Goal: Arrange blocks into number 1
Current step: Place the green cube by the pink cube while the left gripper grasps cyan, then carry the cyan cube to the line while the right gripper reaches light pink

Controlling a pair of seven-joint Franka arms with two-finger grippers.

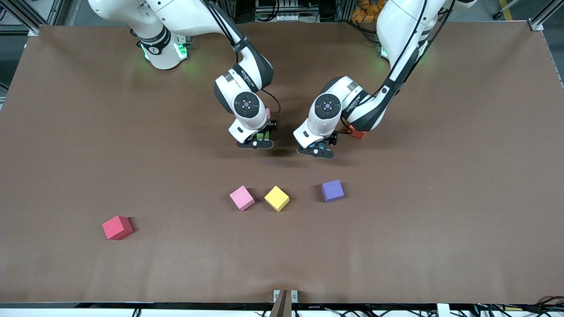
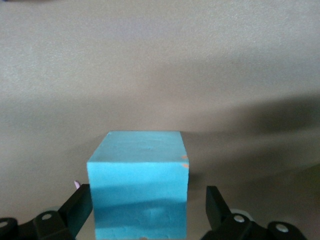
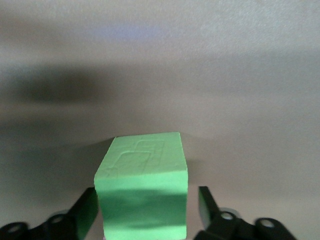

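Blocks point(image 1: 276, 198) on brown table point(image 1: 440, 220)

A brown matte surface point(image 1: 440, 220) fills the view, with metal framing point(image 1: 26, 13) and cables point(image 1: 282, 11) along its edge.

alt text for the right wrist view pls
A green block sits on the brown table between the right gripper's open jaws, with a small gap at each side. A dark shadow crosses the table past the block.
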